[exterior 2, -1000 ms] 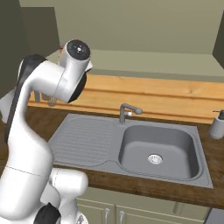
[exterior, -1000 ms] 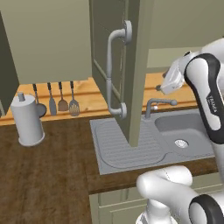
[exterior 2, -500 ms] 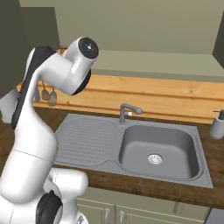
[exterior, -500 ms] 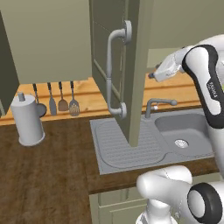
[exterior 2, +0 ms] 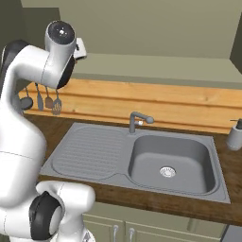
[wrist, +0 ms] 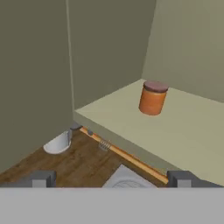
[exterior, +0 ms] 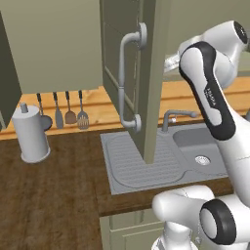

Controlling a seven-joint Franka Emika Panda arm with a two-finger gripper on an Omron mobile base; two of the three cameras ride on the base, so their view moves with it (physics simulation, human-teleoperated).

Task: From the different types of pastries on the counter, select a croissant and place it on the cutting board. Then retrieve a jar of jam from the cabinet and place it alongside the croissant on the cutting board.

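The jar of jam (wrist: 152, 98), a squat orange cylinder with a brownish lid, stands upright on the pale cabinet shelf (wrist: 188, 131), ahead of and above my gripper (wrist: 112, 179). The gripper is open, its two dark fingertips (wrist: 43, 178) spread wide with nothing between them. In the left base view my arm is raised and my hand (exterior: 171, 62) reaches in behind the open cabinet door (exterior: 146, 73). The dark wood counter (exterior: 49, 195) lies below. The croissant, the other pastries and the cutting board are out of view.
A grey sink (exterior 2: 170, 156) with a faucet (exterior 2: 137, 120) and drainboard sits under the arm. Utensils (exterior: 68, 110) hang on the back wall beside a paper towel roll on a stand. A soap dispenser (exterior 2: 234, 134) stands at the far right.
My arm has lifted the hand higher and toward the cabinet opening, behind the door's edge. The gripper has stayed open.
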